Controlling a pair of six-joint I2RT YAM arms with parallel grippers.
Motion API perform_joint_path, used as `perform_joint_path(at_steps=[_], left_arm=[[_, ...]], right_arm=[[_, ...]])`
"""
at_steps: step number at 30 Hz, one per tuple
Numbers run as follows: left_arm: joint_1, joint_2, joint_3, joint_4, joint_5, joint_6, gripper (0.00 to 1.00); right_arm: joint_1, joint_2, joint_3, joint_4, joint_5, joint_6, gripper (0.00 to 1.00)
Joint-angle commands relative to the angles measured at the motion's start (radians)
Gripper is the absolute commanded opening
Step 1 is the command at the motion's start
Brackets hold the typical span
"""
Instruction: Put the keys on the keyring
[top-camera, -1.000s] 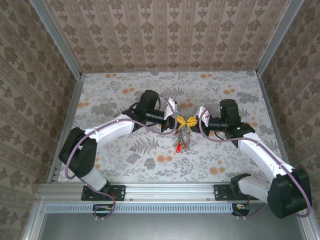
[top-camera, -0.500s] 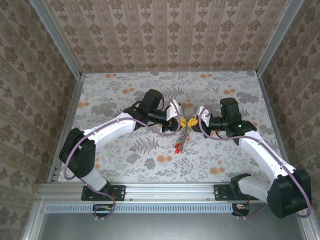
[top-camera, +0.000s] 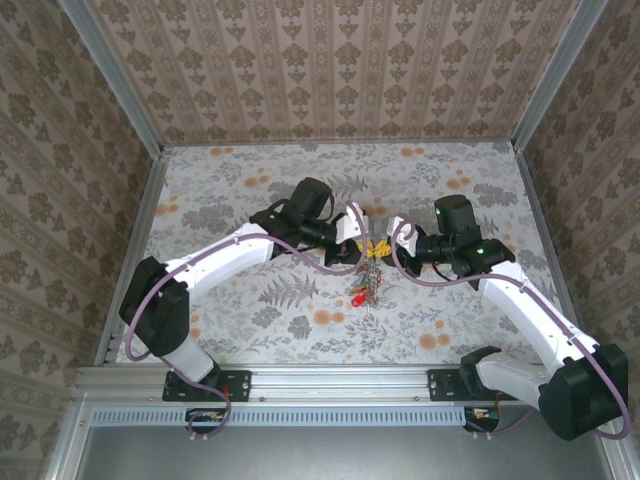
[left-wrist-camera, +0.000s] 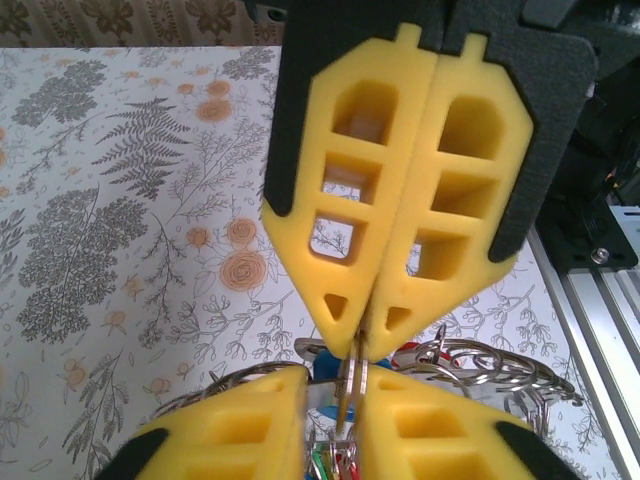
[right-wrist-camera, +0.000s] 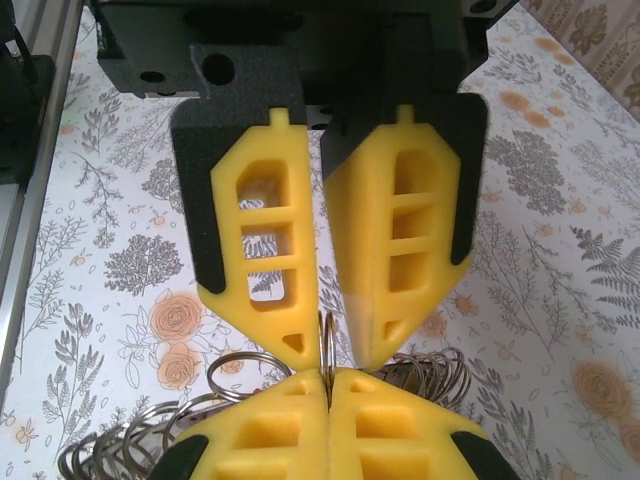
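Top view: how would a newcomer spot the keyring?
Start at the floral table, then its middle, where the left gripper and right gripper meet tip to tip. The keyring hangs there: a silver bunch of rings and keys with a red tag, unlike the flat printed flowers around it.

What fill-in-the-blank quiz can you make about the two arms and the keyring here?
The right gripper has its jaws ___ on the keyring.
Both grippers' fingers are ___.
In the top view, a ___ tag shows at the keyring's lower left.
Missing: shut, yellow, red.
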Motion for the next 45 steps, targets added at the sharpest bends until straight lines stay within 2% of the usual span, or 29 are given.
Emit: perform_joint_path(at_steps=[1,3,9,17,28,33,34,35,39,45], left_arm=[[-0.001,0.014,0.028,-0.034,-0.006,0.029,0.10],[-0.002,0.011,0.029,-0.031,0.004,0.029,0.00],[0.011,-0.008,-0.009,0.087,0.077,-0.026,0.00],[0.041,-0.050,-0.089,0.284,0.183,-0.129,0.00],[0.054,-0.057,-0.112,0.341,0.223,-0.158,0.00],[0.057,-0.058,-0.111,0.325,0.195,-0.151,0.00],[0.057,-0.056,-0.106,0.308,0.183,-0.142,0.03],[0.055,-0.055,-0.099,0.282,0.166,-0.129,0.11],[0.039,-0.049,-0.063,0.167,0.080,-0.055,0.20],[0.013,-0.015,0.016,-0.009,-0.015,0.041,0.22]], right_arm=[[0.009,-0.039,0.040,0.012,-0.030,-0.023,0.00],[0.010,-0.041,0.036,0.018,-0.029,-0.022,0.00],[0.001,-0.048,-0.031,0.105,-0.027,0.014,0.07],[-0.043,-0.013,-0.113,0.257,-0.138,0.111,0.18],[-0.056,0.026,-0.130,0.295,-0.161,0.134,0.17],[-0.061,0.030,-0.101,0.258,-0.143,0.130,0.05],[-0.060,0.033,-0.086,0.228,-0.141,0.115,0.02],[-0.060,0.033,-0.069,0.197,-0.141,0.096,0.00],[-0.050,0.033,-0.025,0.113,-0.132,0.043,0.00],[-0.032,0.022,0.014,0.052,-0.117,0.002,0.00]])
